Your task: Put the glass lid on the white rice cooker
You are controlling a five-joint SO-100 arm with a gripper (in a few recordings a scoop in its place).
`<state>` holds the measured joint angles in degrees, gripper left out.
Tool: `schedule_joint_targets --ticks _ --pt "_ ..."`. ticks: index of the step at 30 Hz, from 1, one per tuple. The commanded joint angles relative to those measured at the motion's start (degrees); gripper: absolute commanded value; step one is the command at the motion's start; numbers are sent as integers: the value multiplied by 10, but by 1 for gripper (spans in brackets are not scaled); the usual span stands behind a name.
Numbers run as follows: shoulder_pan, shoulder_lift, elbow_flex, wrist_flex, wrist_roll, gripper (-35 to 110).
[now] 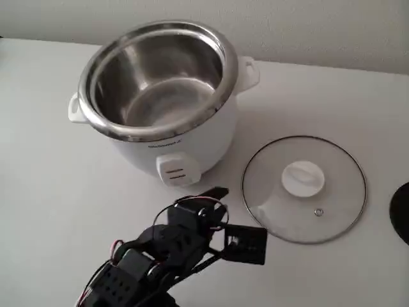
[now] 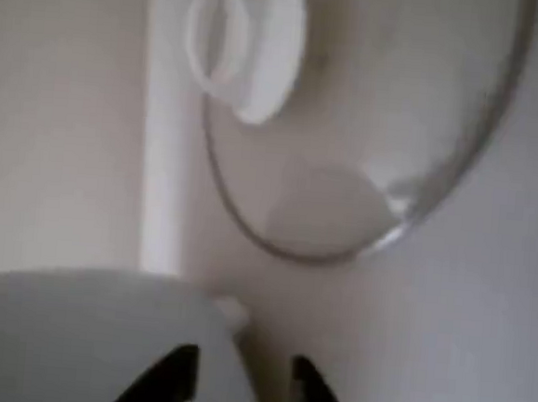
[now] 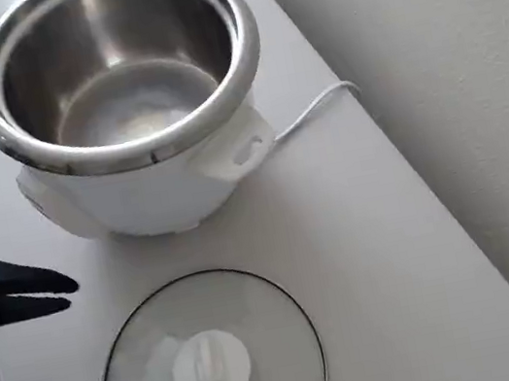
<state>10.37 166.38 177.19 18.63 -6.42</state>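
We see the glass lid (image 1: 304, 197) flat on the worktop (image 1: 51, 192) beside the open white rice cooker (image 1: 160, 96), likely rigid, slippery and breakable, best gripped by its white knob (image 1: 303, 177), while the empty end effector (image 3: 63, 291) hovers nearby, fingers slightly apart.

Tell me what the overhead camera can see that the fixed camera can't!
Only the overhead view has the white cord trailing off behind the white rice cooker. Only the fixed view has the cooker's front switch panel, the arm's black body and a dark thing at the right edge. Both show the empty steel pot, the glass lid flat on the table, and the gripper near it, holding nothing.
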Motion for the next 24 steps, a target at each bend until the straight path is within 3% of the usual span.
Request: schedule_joint_targets --ticks 1,5,10,24 --pt "15 -232 -81 -179 6 15" --pt "46 -430 -210 -214 39 15" --pt "42 -459 -227 -282 28 15" --pt "103 -635 -391 -308 28 15"
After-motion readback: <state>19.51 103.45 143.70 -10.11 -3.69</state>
